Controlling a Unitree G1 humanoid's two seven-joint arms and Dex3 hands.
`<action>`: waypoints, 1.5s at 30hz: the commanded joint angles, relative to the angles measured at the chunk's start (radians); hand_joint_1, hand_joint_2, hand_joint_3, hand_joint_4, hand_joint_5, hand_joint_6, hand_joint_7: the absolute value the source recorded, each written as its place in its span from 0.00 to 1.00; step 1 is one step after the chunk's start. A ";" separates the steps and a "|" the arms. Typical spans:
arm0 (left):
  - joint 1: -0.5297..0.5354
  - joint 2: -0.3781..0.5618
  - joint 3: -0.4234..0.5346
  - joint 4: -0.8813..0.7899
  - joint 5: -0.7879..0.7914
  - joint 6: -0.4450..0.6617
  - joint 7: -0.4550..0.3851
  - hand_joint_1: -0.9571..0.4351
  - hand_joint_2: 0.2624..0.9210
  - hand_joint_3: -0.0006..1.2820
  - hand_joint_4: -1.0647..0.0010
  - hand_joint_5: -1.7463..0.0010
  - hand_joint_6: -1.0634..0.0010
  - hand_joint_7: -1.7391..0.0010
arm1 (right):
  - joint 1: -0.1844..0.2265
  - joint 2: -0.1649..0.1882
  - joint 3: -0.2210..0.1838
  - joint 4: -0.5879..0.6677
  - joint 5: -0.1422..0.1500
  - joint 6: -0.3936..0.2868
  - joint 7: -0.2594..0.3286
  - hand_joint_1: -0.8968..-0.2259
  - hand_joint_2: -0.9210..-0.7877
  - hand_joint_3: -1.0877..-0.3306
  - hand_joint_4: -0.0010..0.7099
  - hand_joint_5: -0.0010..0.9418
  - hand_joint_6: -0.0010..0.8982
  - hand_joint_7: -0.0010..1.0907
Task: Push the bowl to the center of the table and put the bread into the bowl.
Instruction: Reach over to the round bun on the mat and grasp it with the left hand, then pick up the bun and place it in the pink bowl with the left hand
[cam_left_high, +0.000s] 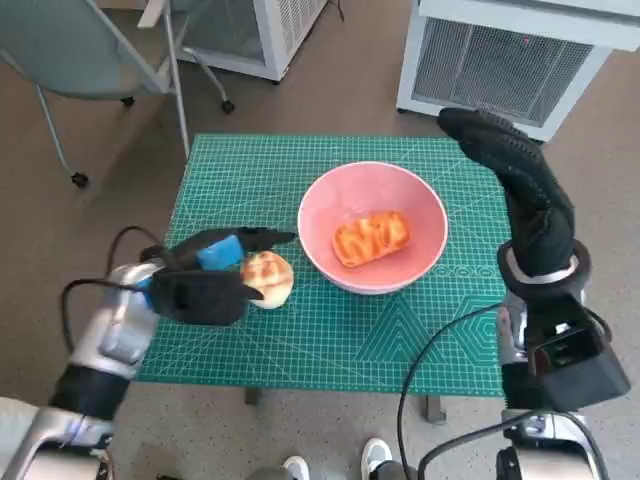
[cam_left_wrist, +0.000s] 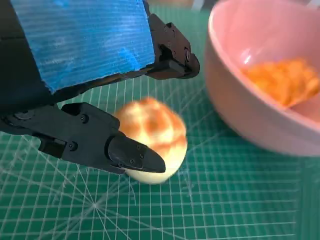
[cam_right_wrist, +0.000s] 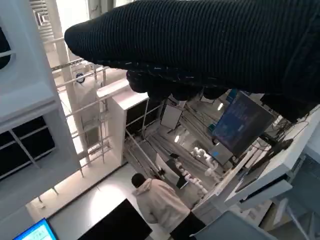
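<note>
The head camera is looking steeply down from well above, taking in the whole green mat (cam_left_high: 330, 330) and the floor around it. The left wrist camera is sitting close behind the left hand (cam_left_wrist: 80, 75), facing the pink bowl (cam_left_wrist: 260, 110) (both views are sharing it). The right wrist camera is pointing away into the room.

Lab: monitors (cam_right_wrist: 240, 125), cutting mat (cam_left_high: 300, 340).

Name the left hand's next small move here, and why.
Probably close the fingers on the round bun. The left hand brackets it but shows no firm grip, and it lies on the mat beside the bowl, which already holds one bread piece.
</note>
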 joint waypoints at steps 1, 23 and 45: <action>-0.016 -0.018 -0.022 0.037 0.021 0.006 0.009 0.56 0.99 0.02 0.39 0.95 0.39 0.94 | 0.014 -0.011 0.000 -0.003 -0.003 0.009 0.008 0.49 0.00 0.38 0.38 0.00 0.10 0.43; -0.003 0.057 0.102 -0.035 -0.024 -0.105 0.092 0.69 1.00 0.09 0.38 0.34 0.49 0.26 | 0.022 -0.013 -0.004 -0.013 -0.024 0.008 -0.011 0.49 0.00 0.37 0.38 0.00 0.09 0.44; -0.060 -0.029 0.217 -0.431 -0.009 -0.104 0.318 0.69 1.00 0.04 0.32 0.37 0.41 0.32 | 0.015 -0.009 -0.001 -0.008 -0.017 0.010 -0.010 0.49 0.00 0.37 0.39 0.00 0.09 0.45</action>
